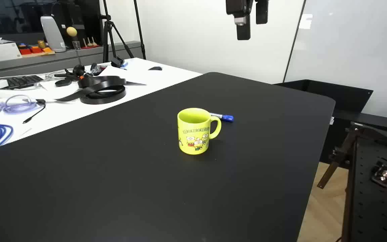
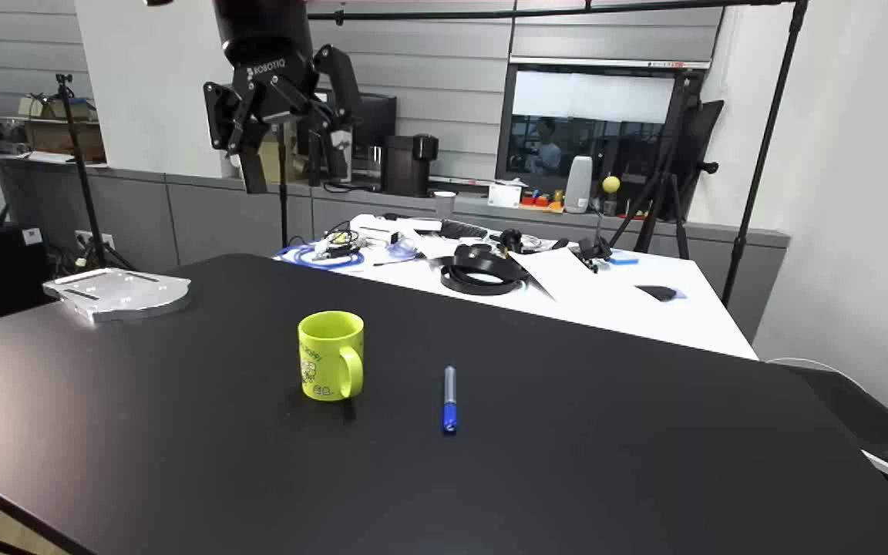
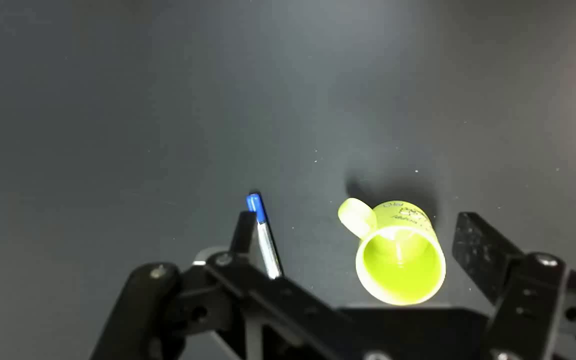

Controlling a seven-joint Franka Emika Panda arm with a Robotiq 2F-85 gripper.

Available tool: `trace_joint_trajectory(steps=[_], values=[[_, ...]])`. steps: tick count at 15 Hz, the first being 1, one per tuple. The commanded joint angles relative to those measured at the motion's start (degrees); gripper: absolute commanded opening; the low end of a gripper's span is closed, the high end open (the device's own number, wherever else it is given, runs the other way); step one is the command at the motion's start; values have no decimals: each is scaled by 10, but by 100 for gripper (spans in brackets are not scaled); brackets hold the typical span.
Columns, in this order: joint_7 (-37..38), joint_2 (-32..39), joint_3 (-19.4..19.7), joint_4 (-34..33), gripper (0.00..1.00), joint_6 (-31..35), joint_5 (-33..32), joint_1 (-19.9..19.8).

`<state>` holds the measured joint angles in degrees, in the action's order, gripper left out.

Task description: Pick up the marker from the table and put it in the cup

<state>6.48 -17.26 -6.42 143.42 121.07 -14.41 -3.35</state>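
The blue marker (image 2: 450,401) lies flat on the black table (image 2: 567,478), a short way from the yellow-green cup (image 2: 328,362). The cup stands upright, its handle on the marker's side. In an exterior view the cup (image 1: 193,134) hides part of the marker (image 1: 226,118). My gripper is open and empty, high above the table, in both exterior views (image 1: 253,28) (image 2: 296,177). In the wrist view the cup (image 3: 400,265) shows between the spread fingers (image 3: 355,225), nearer the right one. The marker (image 3: 268,245) shows beside the left finger, which covers a little of it.
A white table (image 1: 166,72) with cables and a black strap coil (image 1: 102,90) adjoins the black table. A silver metal plate (image 2: 120,293) lies at the table's far left edge in an exterior view. A dark perforated bench (image 1: 381,188) stands beyond the table's right edge.
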Motion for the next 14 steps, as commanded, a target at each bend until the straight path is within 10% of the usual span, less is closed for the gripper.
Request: trace_joint_trajectory(steps=[1, 14], values=[[3, 1, 11, -1, 100, -2, -3, 12], [16, 29, 18, -11, 100, 49, -30, 0]])
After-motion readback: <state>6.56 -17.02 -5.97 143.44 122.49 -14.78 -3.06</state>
